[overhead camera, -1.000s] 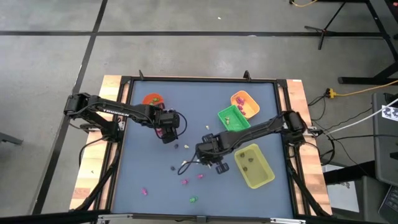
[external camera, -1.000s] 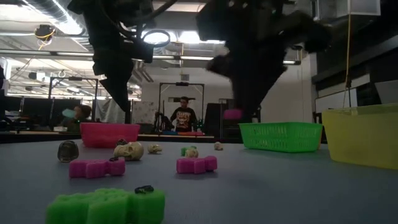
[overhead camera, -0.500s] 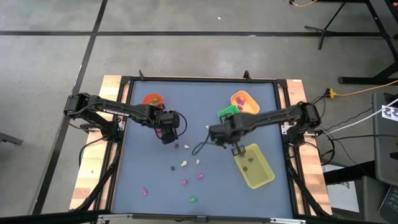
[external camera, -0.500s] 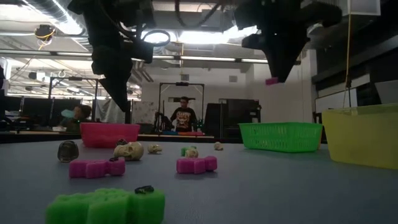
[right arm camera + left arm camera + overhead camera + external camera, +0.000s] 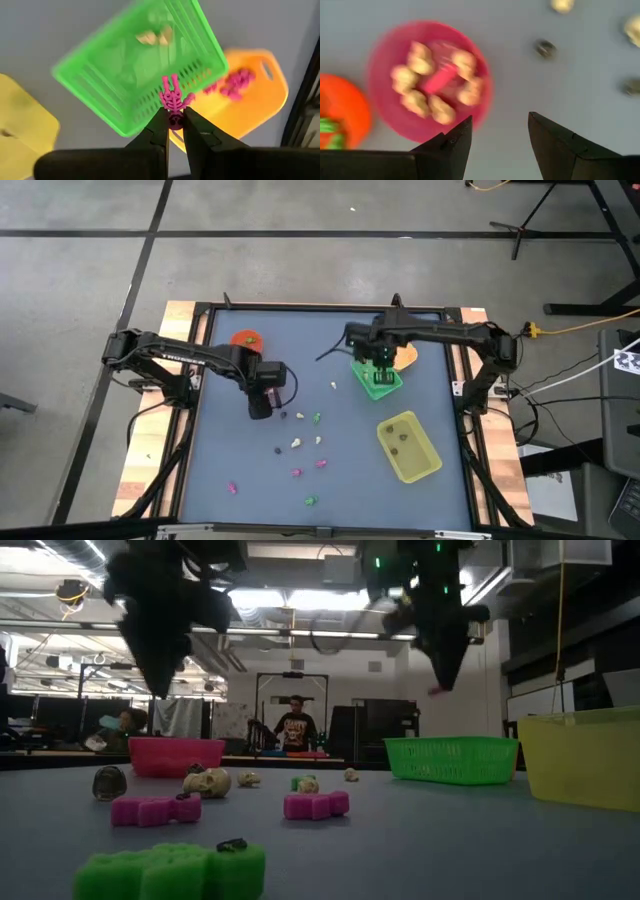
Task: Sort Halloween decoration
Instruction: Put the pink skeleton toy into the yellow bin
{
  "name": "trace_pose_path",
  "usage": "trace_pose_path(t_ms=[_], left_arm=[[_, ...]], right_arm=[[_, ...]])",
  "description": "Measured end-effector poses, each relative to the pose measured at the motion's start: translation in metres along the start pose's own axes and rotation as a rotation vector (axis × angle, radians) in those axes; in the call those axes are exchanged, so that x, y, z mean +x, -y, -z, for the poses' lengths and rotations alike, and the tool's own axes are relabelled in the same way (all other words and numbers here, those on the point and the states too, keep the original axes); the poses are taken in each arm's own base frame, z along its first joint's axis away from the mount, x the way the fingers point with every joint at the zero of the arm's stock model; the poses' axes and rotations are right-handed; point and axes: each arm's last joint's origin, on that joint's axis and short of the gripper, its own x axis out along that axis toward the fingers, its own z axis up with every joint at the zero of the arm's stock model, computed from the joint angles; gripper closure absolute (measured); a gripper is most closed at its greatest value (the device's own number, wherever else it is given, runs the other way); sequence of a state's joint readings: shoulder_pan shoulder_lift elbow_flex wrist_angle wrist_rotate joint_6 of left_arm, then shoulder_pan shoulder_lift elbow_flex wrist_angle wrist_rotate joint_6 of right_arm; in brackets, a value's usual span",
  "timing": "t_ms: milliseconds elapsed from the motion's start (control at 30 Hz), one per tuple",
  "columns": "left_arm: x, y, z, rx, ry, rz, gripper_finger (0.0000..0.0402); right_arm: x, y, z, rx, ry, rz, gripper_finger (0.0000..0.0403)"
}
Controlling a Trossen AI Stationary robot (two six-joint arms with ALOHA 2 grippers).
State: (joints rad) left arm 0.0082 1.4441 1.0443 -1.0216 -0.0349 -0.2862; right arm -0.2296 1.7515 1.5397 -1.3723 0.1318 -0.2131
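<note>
My right gripper (image 5: pixel 175 122) is shut on a pink skeleton trinket (image 5: pixel 172 100) and hangs above the green tray (image 5: pixel 145 65), next to the orange tray (image 5: pixel 245 95). In the high view it (image 5: pixel 380 367) is just right of the middle. My left gripper (image 5: pixel 497 135) stands open, pointing down, over bare table beside the pink cup (image 5: pixel 430 85), which holds cream trinkets and a pink one. Several loose trinkets (image 5: pixel 297 444) lie on the table's middle and near part. In the low view the pink trinket (image 5: pixel 437 690) shows below the right fingers. My right gripper pinches the skeleton trinket's lower end (image 5: pixel 174 116) between its two fingertips, from above, pointing down. The trinket sticks out beyond the fingertips, lifted clear, above the green tray's rim.
The orange cup (image 5: pixel 245 338) sits at the far left, and the yellow tray (image 5: pixel 408 446) at the right holds dark trinkets. In the low view a skull (image 5: pixel 207 781), pink pieces (image 5: pixel 315 804) and a green piece (image 5: pixel 170 870) lie near. People sit in the room behind.
My right gripper has risen and swung from the table's middle toward the far right, staying shut on the pink trinket, and now hangs over the green tray. My left gripper has risen a little and tipped beside the pink cup, staying open.
</note>
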Motion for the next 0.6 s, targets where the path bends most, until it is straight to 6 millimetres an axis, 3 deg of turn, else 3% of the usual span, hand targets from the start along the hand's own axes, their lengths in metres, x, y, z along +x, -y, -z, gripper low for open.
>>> trace_pose_path(t_ms=[267,600], left_arm=[[-0.002,0.032,0.020,0.086,-0.110,0.093,0.0227],[-0.010,0.096,0.062,0.177,-0.088,0.066,0.0227]], right_arm=[[0.042,0.038,0.024,0.136,-0.126,-0.039,0.0368],[0.074,0.055,0.048,0.217,-0.227,-0.058,0.0368]])
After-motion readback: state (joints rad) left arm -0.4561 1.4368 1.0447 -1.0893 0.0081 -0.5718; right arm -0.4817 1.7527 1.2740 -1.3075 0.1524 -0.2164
